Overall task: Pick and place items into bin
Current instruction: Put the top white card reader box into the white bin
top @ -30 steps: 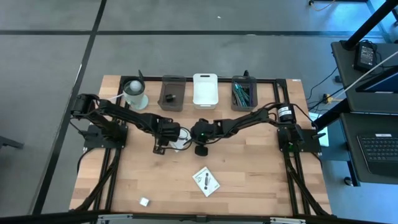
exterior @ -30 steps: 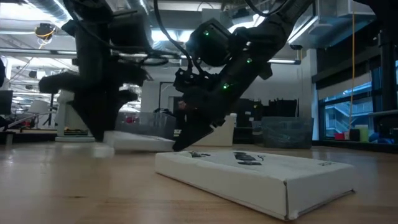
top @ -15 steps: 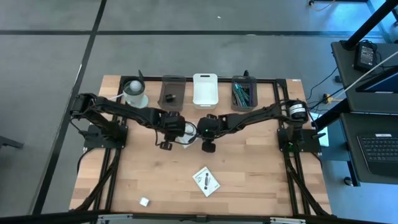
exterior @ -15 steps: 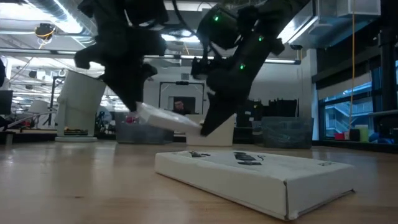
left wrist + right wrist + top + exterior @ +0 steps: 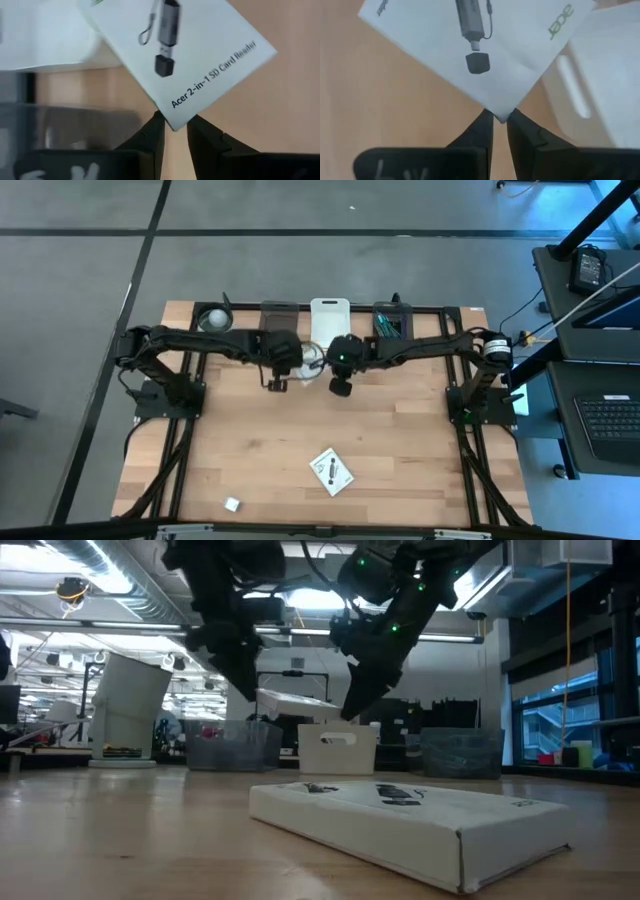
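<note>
Both grippers pinch one white packet [image 5: 295, 701] between them, lifted clear of the table in the upper middle of the low view, just in front of the white bin [image 5: 337, 749]. Left gripper [image 5: 174, 131]: fingers narrow, closed on one corner of the packet. Right gripper [image 5: 500, 120]: fingers narrow, closed on the opposite corner. In the high view the two grippers [image 5: 278, 378] [image 5: 340, 385] meet at upper centre, beside the white bin [image 5: 329, 311], with the packet mostly hidden between them.

Risks, as judged:
- Each hold is only a corner pinch; the packet could swivel or slip out if one arm pulls ahead of the other
- If the arms drift apart or together, the thin card may buckle or tear free of one side
- The packet looks about as broad as the bin mouth; released tilted, it could catch on the rim and land outside
- A one-sided release would leave it swinging from a single corner

Still to collect: a second white packet [image 5: 332, 471] at lower centre of the high view, large in the low view's foreground [image 5: 420, 820], and a tiny white cube [image 5: 232, 504] at lower left.

Surface: pale wooden tabletop [image 5: 410, 450] in a dark frame, bins in a row along its top edge, a white cylinder [image 5: 127, 710] at left. Room: grey floor with dark lines, a laptop desk [image 5: 610, 415] at right; lit workshop and windows behind
</note>
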You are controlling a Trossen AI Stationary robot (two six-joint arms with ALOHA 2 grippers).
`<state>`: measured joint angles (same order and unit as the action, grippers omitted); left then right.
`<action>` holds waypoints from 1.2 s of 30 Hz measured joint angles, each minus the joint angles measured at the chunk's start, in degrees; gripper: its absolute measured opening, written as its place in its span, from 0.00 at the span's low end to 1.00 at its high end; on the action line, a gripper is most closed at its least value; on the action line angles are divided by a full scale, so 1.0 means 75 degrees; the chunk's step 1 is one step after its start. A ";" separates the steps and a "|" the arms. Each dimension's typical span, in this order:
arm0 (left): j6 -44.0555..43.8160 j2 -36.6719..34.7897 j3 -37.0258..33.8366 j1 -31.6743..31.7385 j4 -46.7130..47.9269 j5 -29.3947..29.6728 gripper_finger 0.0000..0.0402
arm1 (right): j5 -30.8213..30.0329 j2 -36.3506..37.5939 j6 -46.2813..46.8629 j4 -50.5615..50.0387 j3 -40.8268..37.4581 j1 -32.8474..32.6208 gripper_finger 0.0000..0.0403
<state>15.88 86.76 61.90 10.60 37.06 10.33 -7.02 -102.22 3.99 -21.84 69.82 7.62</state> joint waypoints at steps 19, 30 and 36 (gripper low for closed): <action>0.0854 0.1847 0.2273 0.2036 -0.0712 -0.0212 0.17 | 0.0563 0.0525 -0.0443 -0.0431 0.0003 0.2341 0.12; 0.0652 0.3206 0.3552 0.2589 -0.0228 0.0015 0.17 | 0.1207 0.0533 -0.0736 -0.0021 0.0022 0.3290 0.11; 0.0461 0.3205 0.3569 0.2551 -0.0377 0.0997 0.21 | 0.1260 0.0533 -0.0568 0.0206 0.0043 0.3431 0.18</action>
<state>19.34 110.80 88.66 29.74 34.24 17.80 2.43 -98.21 -0.27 -20.29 70.14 33.35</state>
